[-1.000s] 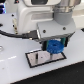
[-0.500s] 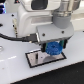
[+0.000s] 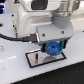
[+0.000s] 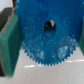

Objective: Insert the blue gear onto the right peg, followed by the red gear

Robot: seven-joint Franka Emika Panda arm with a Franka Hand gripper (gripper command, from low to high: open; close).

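We have the blue gear [image 3: 53, 49] pinched between the gripper [image 3: 52, 48] fingers, hanging just above the white plate [image 3: 35, 59]. In the wrist view the gear's centre hole [image 4: 49, 24] shows something dark inside, probably the right peg. We should keep the gear level and centred, and lower it slowly. The red gear is out of view.

The white Franka arm reaches down from above, wrist vertical. Its light grey, box-shaped parallel gripper [image 3: 52, 49] points straight down, its green-padded fingers [image 4: 9, 42] closed on the flat bright-blue toothed plastic gear [image 3: 52, 49].
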